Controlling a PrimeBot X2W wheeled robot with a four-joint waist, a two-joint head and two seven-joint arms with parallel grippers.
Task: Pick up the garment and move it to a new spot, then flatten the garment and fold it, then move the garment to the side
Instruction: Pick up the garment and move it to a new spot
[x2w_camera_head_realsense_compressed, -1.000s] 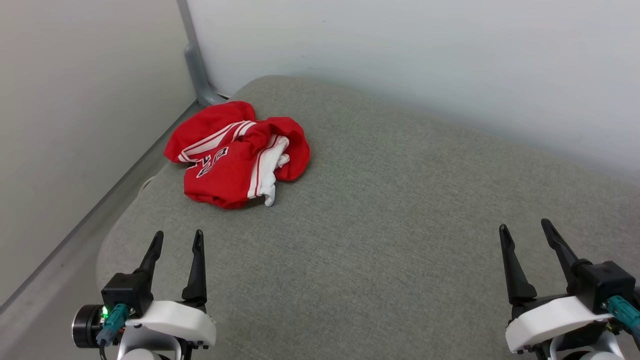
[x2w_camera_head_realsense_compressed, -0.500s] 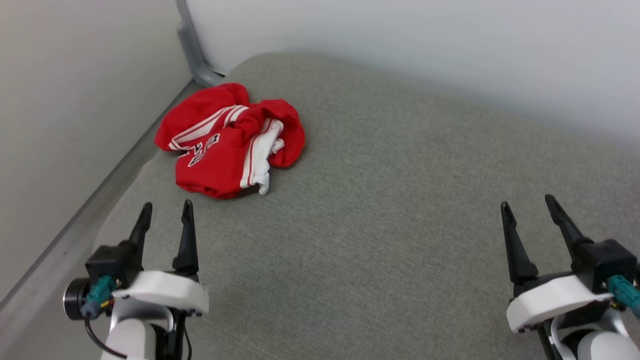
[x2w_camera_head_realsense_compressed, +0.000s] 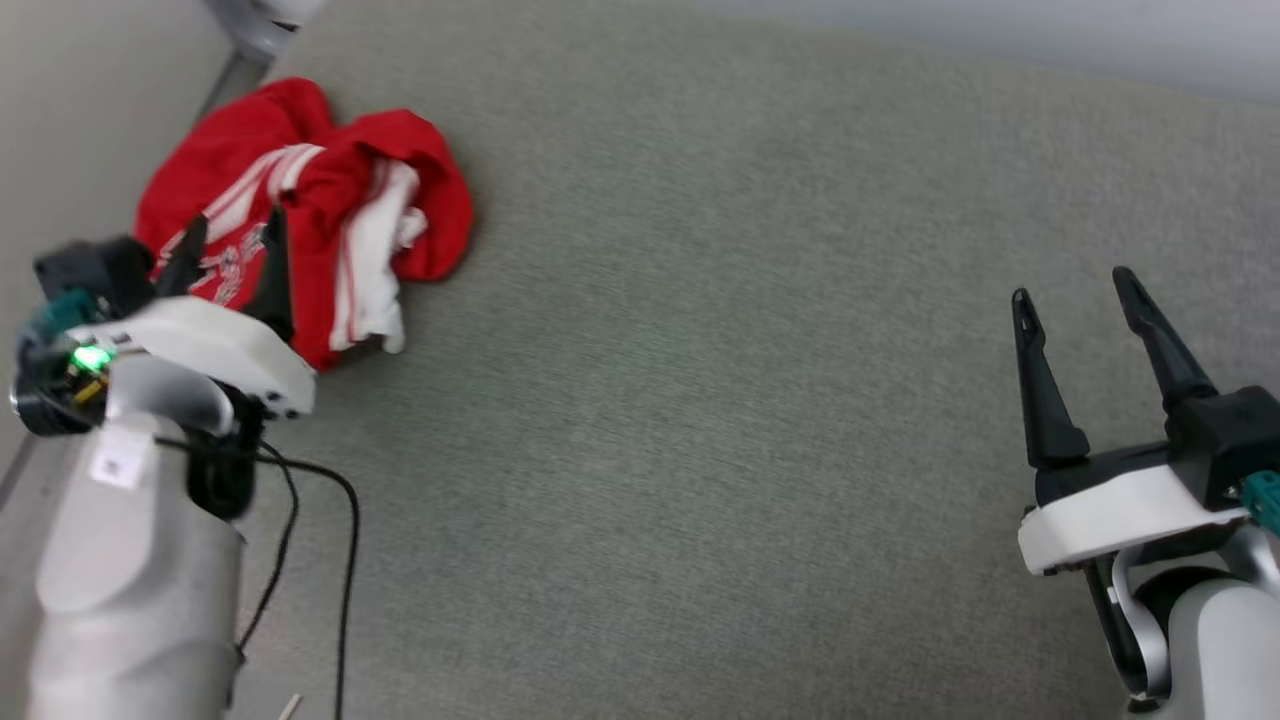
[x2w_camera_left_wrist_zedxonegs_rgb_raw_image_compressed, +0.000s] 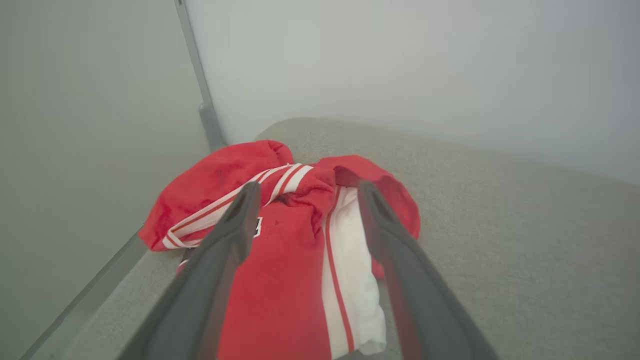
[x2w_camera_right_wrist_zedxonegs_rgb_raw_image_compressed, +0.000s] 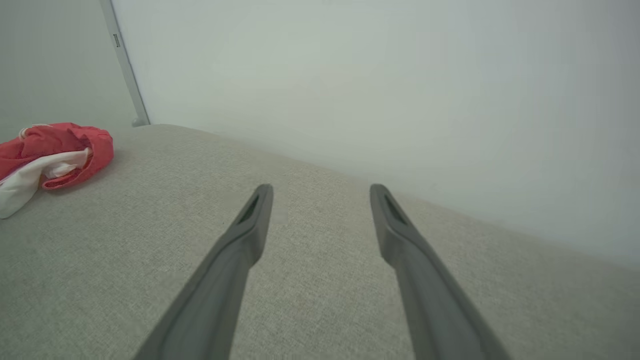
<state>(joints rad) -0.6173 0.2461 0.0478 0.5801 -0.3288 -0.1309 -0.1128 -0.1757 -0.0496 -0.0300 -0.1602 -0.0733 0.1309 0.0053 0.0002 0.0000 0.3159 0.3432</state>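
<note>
The garment (x2w_camera_head_realsense_compressed: 330, 190), a red T-shirt with white sleeves and striped trim, lies crumpled at the far left corner of the grey cushioned surface (x2w_camera_head_realsense_compressed: 700, 400). My left gripper (x2w_camera_head_realsense_compressed: 232, 228) is open and hovers over the garment's near edge, its fingers spread above the red cloth. In the left wrist view the garment (x2w_camera_left_wrist_zedxonegs_rgb_raw_image_compressed: 290, 240) fills the gap between the two dark fingers (x2w_camera_left_wrist_zedxonegs_rgb_raw_image_compressed: 235, 225), which hold nothing. My right gripper (x2w_camera_head_realsense_compressed: 1072, 285) stands open at the right, far from the shirt, above bare cushion. The right wrist view has the garment (x2w_camera_right_wrist_zedxonegs_rgb_raw_image_compressed: 55, 150) at far left.
Pale walls (x2w_camera_left_wrist_zedxonegs_rgb_raw_image_compressed: 400, 65) close the cushion at the back and left, with a grey metal post (x2w_camera_left_wrist_zedxonegs_rgb_raw_image_compressed: 202, 105) in the corner behind the shirt. A black cable (x2w_camera_head_realsense_compressed: 340, 540) hangs from my left arm. The cushion's left edge drops to a narrow grey ledge (x2w_camera_left_wrist_zedxonegs_rgb_raw_image_compressed: 85, 300).
The head camera has tilted down and turned. My left gripper has advanced from the near edge to over the garment. The right gripper has moved a little too, still open.
</note>
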